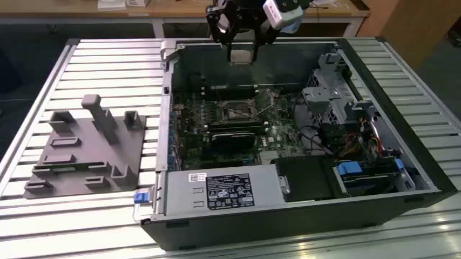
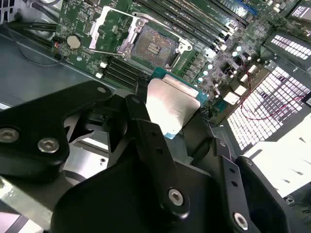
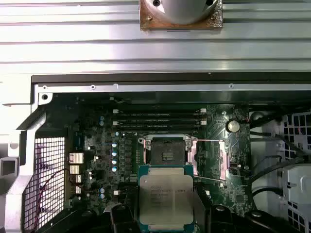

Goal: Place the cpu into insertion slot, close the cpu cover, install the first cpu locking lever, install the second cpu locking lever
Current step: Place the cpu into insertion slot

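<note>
My gripper (image 1: 242, 53) hangs over the far wall of the open computer case (image 1: 167, 108), shut on the cpu (image 1: 243, 56). In both wrist views the cpu (image 2: 172, 108) (image 3: 166, 199) is a silvery square on a teal rim, held by its edges between black fingers (image 2: 146, 133), well above the board. The insertion slot (image 3: 166, 154) (image 2: 155, 46) (image 1: 236, 110) lies bare on the green board with its dark centre exposed. The cpu cover (image 3: 210, 158) (image 2: 109, 26) is swung open beside the slot. Two thin locking levers (image 3: 210, 180) stand free by the cover.
Long black memory slots (image 3: 160, 117) run beside the socket. The case also holds a power supply (image 1: 223, 191), a drive cage (image 1: 335, 102) and cables at the exterior view's right. A grey fixture block (image 1: 86, 145) sits on the slatted table at the exterior view's left.
</note>
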Robot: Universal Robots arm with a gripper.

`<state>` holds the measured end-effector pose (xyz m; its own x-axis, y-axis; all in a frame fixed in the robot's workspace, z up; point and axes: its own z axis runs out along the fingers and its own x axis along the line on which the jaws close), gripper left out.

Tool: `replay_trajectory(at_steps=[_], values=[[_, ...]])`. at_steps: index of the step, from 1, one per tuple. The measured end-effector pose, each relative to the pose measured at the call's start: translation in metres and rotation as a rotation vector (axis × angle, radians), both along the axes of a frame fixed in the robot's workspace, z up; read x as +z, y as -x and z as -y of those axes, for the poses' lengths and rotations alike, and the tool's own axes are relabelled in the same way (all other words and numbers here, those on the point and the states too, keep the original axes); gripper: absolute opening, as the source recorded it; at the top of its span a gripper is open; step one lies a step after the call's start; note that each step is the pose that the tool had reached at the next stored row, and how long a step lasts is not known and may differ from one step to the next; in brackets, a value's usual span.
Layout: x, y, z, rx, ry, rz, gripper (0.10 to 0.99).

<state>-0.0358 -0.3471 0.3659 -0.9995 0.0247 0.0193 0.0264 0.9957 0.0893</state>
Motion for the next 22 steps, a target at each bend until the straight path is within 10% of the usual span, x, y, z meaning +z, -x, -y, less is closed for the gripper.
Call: replay_trajectory(at_steps=[22], values=[[-0.0138, 0.0, 0.0, 0.0, 0.0, 0.0015, 0.537]])
